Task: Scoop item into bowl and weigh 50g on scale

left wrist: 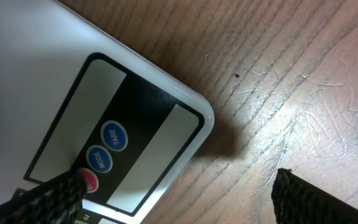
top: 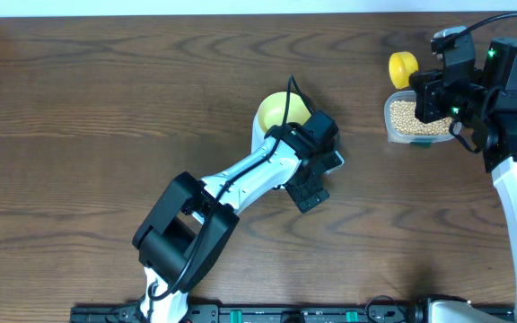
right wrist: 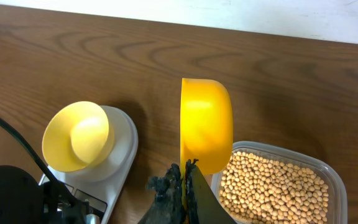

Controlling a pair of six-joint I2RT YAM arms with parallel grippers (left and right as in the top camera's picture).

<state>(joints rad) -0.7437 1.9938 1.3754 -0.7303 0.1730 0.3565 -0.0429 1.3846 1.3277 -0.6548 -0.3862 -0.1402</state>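
The step in hand seems to be preparing the scale [right wrist: 122, 149], before any scooping. The left gripper [left wrist: 176, 190] has its jaws wide apart and holds nothing, and one finger [left wrist: 58, 194] lies against the red button [left wrist: 91, 181] on the front panel, next to the MODE key [left wrist: 99, 158] and the TARE key [left wrist: 113, 135]. The pale-yellow bowl [right wrist: 78, 137] stands on the platform of the scale and looks empty. The right gripper [right wrist: 184, 186] is closed on the handle of the yellow scoop [right wrist: 206, 127], held up just beside the clear tub [right wrist: 334, 180] where the beans [right wrist: 272, 186] lie (all of them, as far as I can see). The next move, I think, calls for a zero reading with the bowl on, then dipping the scoop into the tub and carrying a small load across without spilling. Only the left wrist view shows the buttons. The overhead view hides the panel under the arm, but it alone shows both arms together. No view lets me read a weight.
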